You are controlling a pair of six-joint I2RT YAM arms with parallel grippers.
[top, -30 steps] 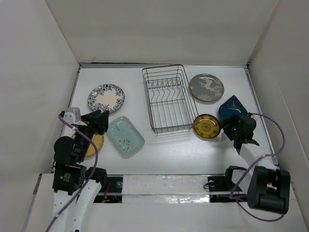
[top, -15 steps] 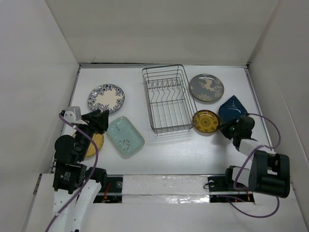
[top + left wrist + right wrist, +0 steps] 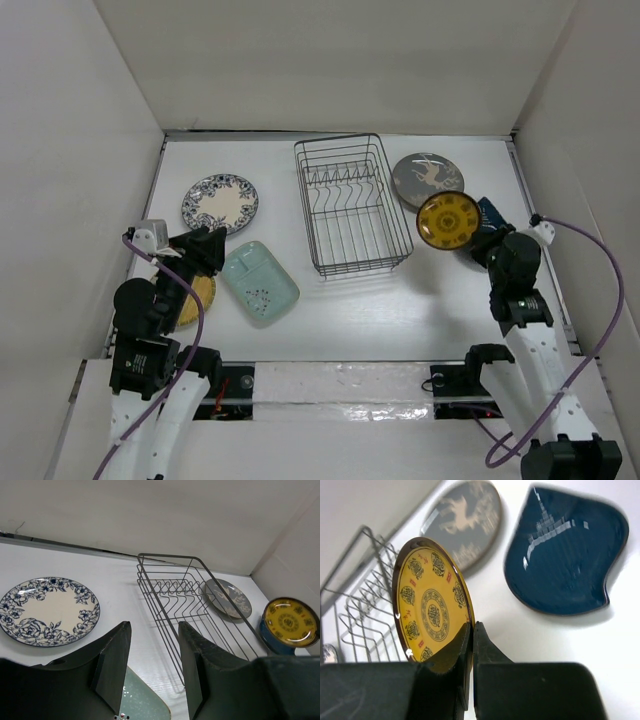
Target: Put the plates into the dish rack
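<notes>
Yellow-gold with a dark rim, one small plate (image 3: 447,220) stands on edge in the right gripper (image 3: 471,626), whose two fingers are clenched on its lower rim. In the right wrist view its patterned face is turned toward the left of the frame, where the black wire rack (image 3: 360,595) lies. From above, this plate sits at centre right, just beside the right edge of the rack (image 3: 352,205) and clear of the wires. Its upper rim overlaps the lower edge of the grey plate (image 3: 425,178) in that view. A dark blue dish (image 3: 492,213) lies flat just to its right, partly hidden by the arm.

The rack runs from upper centre toward mid-frame, its prongs in a row across the upper half. A strip of white table (image 3: 340,320) shows between its left edge and the floral plate (image 3: 220,203), which lies flat at the upper left.

At the lower left, the left gripper (image 3: 152,655) hangs released, nothing between its fingers, over the upper corner of the mint-green plate (image 3: 260,280). A second yellow plate (image 3: 198,300) is half hidden under that arm. White walls (image 3: 80,150) close in the table's left, far and right edges.
</notes>
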